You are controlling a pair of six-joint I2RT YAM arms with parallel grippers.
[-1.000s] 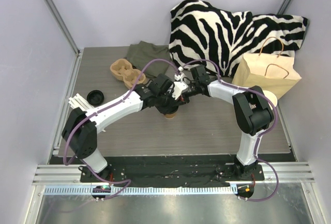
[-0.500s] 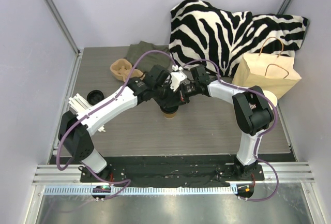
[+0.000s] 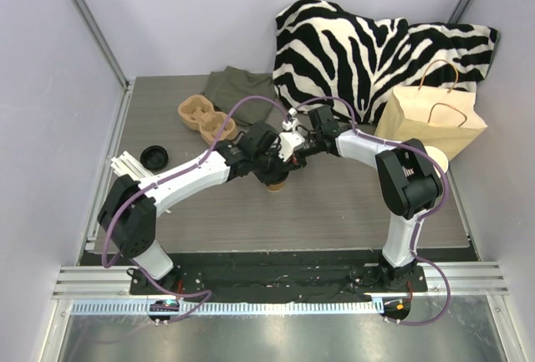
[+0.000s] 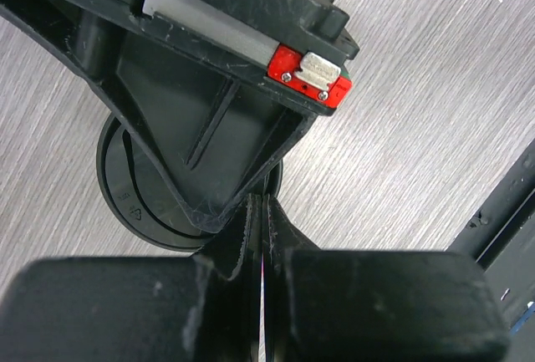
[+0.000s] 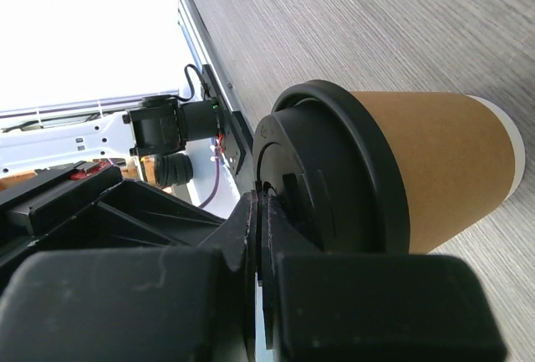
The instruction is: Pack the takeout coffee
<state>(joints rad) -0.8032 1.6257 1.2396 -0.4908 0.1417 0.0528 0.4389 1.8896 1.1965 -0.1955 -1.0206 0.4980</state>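
The takeout coffee (image 3: 274, 184) is a brown paper cup (image 5: 435, 170) with a black lid (image 5: 334, 170), standing upright mid-table. Both grippers meet right over it. My left gripper (image 3: 269, 166) is shut with nothing between its fingers. In the left wrist view its tips (image 4: 257, 201) hover at the edge of the lid (image 4: 125, 199). My right gripper (image 3: 288, 158) is shut too, and its tips (image 5: 264, 203) rest against the lid's top. The right gripper's black housing, with a red tag (image 4: 309, 73), crosses over the lid and hides most of it.
A pulp cup carrier (image 3: 201, 116) and an olive cloth (image 3: 238, 90) lie at the back left. A loose black lid (image 3: 154, 158) sits by a white rack (image 3: 129, 166). A zebra-print cushion (image 3: 368, 44) and a paper bag (image 3: 430, 119) stand at the back right.
The left arm stretched out toward the back half a second ago and has folded back to where it was. The cup and the right arm have not moved.
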